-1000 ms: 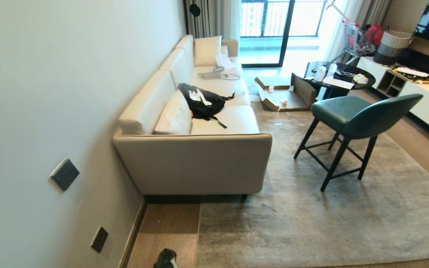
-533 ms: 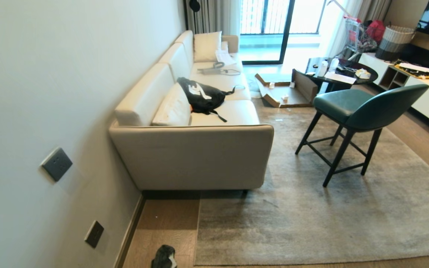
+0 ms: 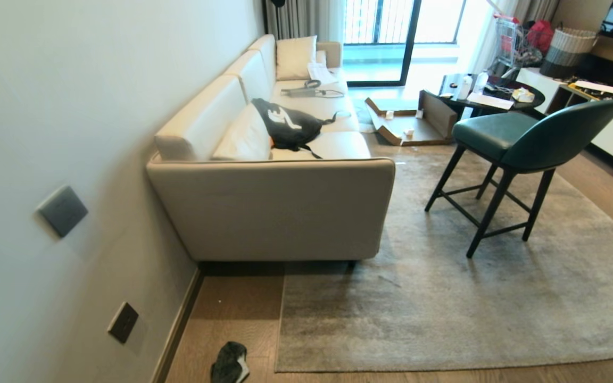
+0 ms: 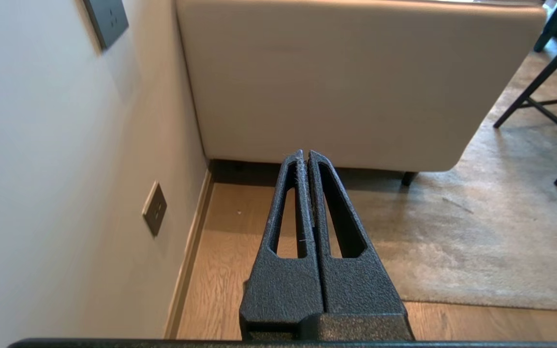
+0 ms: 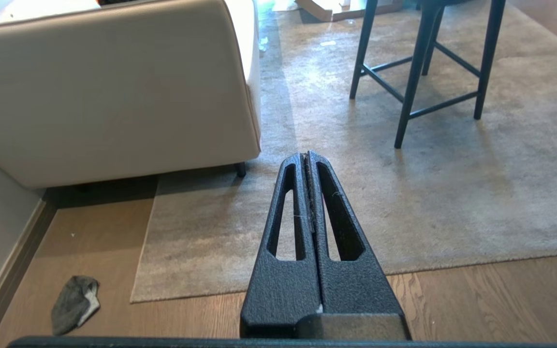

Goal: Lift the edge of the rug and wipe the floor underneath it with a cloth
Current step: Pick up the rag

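A large grey-beige rug lies flat in front of the sofa; its rug edge and near corner rest on the brown wood floor. The small dark grey cloth with a white underside lies crumpled on the floor beside that corner, near the wall, and shows again as the cloth in the right wrist view. My left gripper is shut and empty, held above the floor strip between wall and rug. My right gripper is shut and empty above the rug. Neither arm shows in the head view.
A beige sofa stands on the rug's far left part with a black bag on its seat. A green chair with black legs stands on the rug. The wall carries grey sockets. Cardboard lies farther back.
The head view has tipped down, so the whole scene slid upward and more of the cloth and the rug's near edge shows. Nothing in the room has moved.
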Motion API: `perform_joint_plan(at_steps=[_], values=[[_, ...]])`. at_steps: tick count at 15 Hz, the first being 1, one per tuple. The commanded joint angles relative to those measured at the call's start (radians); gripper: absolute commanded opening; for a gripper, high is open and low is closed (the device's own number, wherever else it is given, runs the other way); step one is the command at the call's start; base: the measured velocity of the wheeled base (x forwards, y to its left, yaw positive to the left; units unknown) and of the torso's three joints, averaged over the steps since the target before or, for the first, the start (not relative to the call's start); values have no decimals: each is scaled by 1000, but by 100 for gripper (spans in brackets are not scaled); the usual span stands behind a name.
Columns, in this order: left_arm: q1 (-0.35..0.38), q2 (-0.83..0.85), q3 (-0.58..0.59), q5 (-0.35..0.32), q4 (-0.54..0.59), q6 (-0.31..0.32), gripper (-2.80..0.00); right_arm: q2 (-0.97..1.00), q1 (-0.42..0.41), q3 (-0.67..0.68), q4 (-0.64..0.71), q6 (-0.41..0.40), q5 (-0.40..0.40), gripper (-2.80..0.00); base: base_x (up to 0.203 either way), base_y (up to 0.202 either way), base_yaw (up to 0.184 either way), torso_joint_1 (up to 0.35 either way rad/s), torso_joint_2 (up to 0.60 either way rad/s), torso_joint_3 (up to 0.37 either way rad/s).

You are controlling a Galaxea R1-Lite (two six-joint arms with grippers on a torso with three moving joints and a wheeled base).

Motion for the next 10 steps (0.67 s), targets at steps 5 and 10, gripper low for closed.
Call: perform_joint_plan(at_steps=[5, 10], values=[[0, 0, 0, 0, 0, -1, -280, 2, 0, 0, -1, 1, -1, -280, 0, 0, 0, -90, 483, 383], [0, 0, 0, 0, 0, -1, -280, 2, 0, 1, -1, 1, -1, -280, 0, 0, 0, -34, 455, 411]])
